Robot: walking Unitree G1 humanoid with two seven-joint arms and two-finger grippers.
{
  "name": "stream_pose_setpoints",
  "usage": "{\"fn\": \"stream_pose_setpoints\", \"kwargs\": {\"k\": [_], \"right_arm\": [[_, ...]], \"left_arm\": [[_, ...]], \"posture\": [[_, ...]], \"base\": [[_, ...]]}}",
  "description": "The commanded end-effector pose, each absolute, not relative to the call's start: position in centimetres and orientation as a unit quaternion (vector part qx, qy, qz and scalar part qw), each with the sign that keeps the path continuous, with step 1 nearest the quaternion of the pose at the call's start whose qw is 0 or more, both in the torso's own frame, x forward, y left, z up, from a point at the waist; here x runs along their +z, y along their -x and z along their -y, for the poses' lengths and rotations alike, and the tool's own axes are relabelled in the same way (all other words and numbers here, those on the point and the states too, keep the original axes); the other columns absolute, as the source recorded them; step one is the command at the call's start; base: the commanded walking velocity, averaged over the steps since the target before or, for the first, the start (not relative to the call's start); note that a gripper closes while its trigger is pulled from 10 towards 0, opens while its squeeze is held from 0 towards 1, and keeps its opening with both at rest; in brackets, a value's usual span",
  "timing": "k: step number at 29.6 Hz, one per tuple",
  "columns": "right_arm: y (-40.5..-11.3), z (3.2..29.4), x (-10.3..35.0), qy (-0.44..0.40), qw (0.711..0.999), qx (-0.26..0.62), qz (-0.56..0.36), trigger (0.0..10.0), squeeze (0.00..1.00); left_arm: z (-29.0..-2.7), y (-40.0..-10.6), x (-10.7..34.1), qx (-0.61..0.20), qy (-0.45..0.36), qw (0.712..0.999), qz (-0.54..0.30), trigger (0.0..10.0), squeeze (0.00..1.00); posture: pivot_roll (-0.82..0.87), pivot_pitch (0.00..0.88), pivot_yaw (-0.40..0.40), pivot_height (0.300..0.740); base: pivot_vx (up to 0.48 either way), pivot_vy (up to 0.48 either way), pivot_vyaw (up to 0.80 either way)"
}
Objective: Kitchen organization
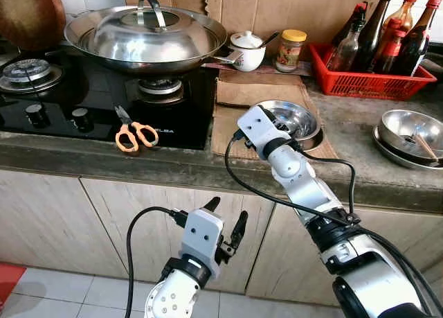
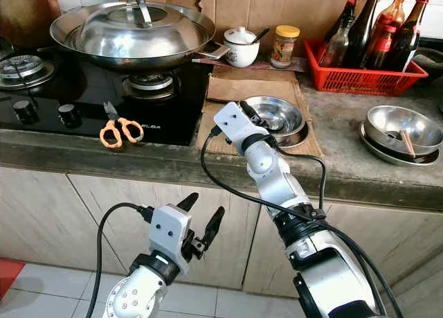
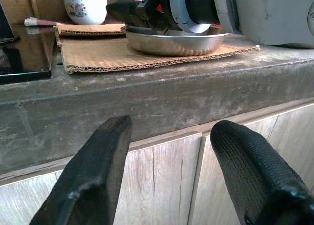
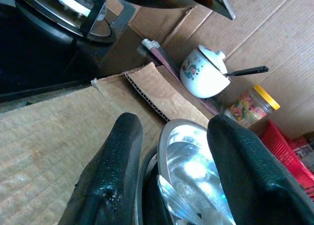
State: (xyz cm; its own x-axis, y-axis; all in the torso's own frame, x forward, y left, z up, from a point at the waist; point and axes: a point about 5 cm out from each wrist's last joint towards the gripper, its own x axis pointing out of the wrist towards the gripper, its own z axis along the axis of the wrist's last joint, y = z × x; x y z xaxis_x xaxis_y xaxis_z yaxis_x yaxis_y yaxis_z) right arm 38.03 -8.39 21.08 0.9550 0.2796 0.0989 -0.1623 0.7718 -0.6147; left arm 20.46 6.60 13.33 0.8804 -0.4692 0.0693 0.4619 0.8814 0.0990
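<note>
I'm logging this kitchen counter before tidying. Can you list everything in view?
Lidded steel wok: one, silver, on the black gas stove.
Orange-handled scissors: one, stove's front edge.
Steel bowls: two, nested, silver, on brown cardboard.
White lidded ceramic pot: one, behind the cardboard.
Yellow-lidded jar: one, beside the pot.
Red basket: one, holding dark bottles.
Stacked steel bowls: silver, counter's right.
Left claw: open, below the counter.
Right claw: open, astride a bowl's rim.

Orange-handled scissors (image 1: 136, 134), red basket (image 1: 374, 82), yellow-lidded jar (image 1: 291, 50).
</note>
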Motion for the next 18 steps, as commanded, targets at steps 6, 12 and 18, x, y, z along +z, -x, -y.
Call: {"fn": "stream_pose_setpoints", "kwargs": {"k": [6,12,18], "right_arm": [[-38.46,8.93,21.16,0.326,0.935,0.109,0.084,10.0,0.0],[-38.7,9.31,21.16,0.331,0.935,0.104,0.078,4.9,0.0],[-38.71,9.43,21.22,0.329,0.935,0.103,0.08,0.0,0.0]], "left_arm": [[-6.44,-20.48,13.8,-0.244,-0.034,0.967,0.057,10.0,0.0],[-6.47,-20.54,13.78,-0.245,-0.034,0.967,0.057,10.0,0.0],[-6.44,-20.59,13.73,-0.245,-0.035,0.967,0.057,10.0,0.0]], "posture": [[0.07,0.062,-0.093,0.74],[0.06,0.061,-0.092,0.74],[0.06,0.061,-0.09,0.74]], "base": [[0.0,0.0,0.0],[0.0,0.0,0.0],[0.0,0.0,0.0]]}}
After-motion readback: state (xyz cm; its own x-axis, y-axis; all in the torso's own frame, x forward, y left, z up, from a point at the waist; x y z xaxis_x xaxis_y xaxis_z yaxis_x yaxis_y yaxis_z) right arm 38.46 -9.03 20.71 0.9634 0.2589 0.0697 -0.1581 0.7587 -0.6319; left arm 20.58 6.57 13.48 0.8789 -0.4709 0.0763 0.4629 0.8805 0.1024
